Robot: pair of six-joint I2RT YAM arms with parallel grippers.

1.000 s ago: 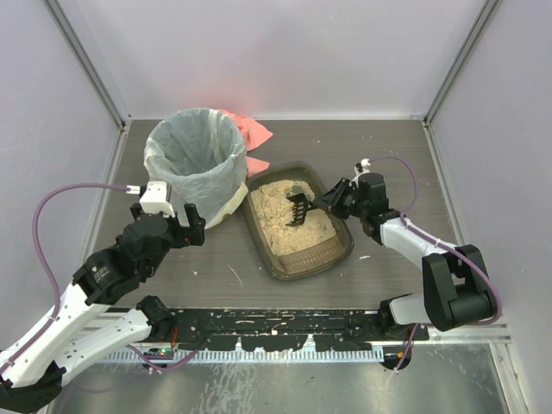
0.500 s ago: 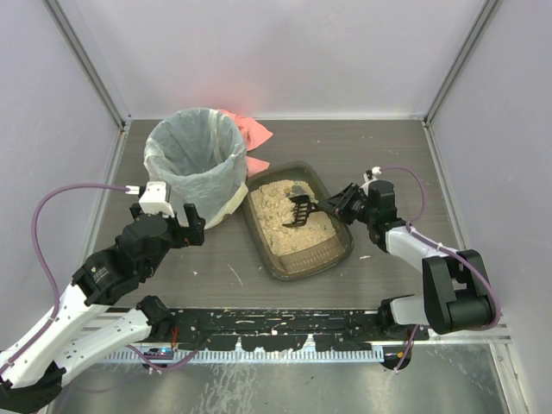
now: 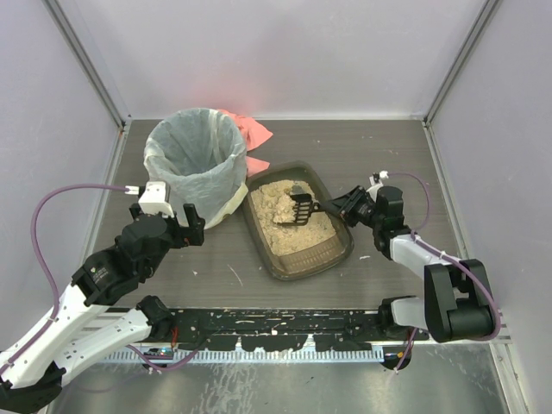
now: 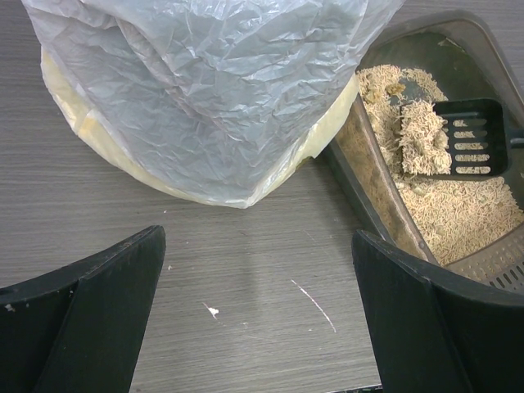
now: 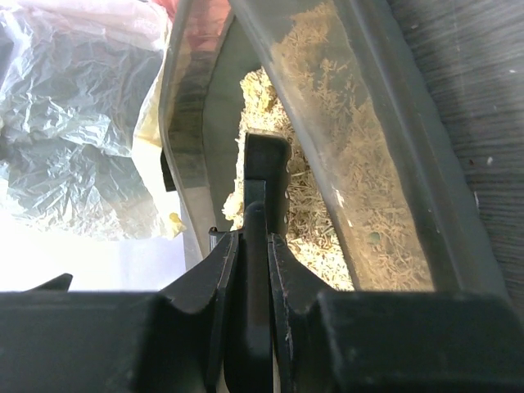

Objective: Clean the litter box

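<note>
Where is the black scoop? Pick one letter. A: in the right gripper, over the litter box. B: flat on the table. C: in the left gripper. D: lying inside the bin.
A: the right gripper is shut on the handle of the scoop, whose head carries litter above the litter box.

The right pincer is clamped on the handle of a black scoop. The scoop's slotted head reaches out to the pincer's left, over the tan litter in the litter box, and the box's right rim lies just under this pincer. The left pincer, jaws spread wide and empty, hangs over the tabletop. A bag-lined bin stands just beyond it and the box is to its right. A red cloth shows behind the bin.
</note>
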